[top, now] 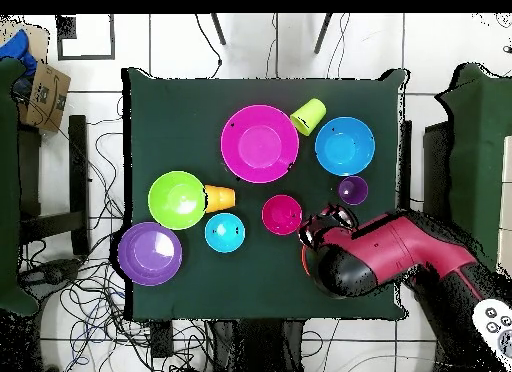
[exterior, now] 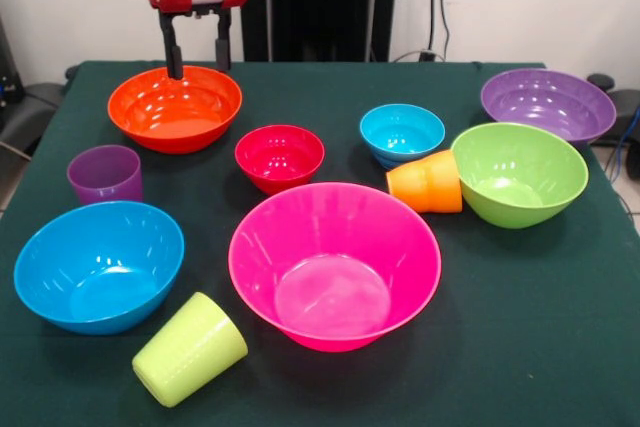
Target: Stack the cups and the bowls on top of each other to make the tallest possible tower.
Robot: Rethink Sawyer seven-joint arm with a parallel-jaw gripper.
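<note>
Gripper (exterior: 197, 60) open, empty, well above near side of orange bowl (exterior: 175, 107) directly beneath. Small red bowl (exterior: 279, 157) just beside, pink bowl (exterior: 334, 263) well beyond; nothing stacked yet. Risk: thin glossy rim pinched off-centre, likely slipping or tilting, possibly knocking purple cup (exterior: 105, 174) nearby.

Table cover (exterior: 540, 347): dark green cloth, matt, finely napped. Bowls all glossy moulded plastic with highlights: pink bowl (exterior: 334, 265), large blue bowl (exterior: 98, 265), orange bowl (exterior: 175, 107), green bowl (exterior: 518, 173), purple bowl (exterior: 547, 104), small red bowl (exterior: 279, 157). Small light blue bowl (exterior: 402, 134) showed ridges outside. Purple cup (exterior: 104, 174) looked translucent; orange cup (exterior: 426, 182) ridged; lime cup (exterior: 189, 348) smooth, duller sheen. Gripper (exterior: 197, 50), above the near side of the orange bowl, had a shiny red shell and matt black fingers (exterior: 173, 50).
</note>
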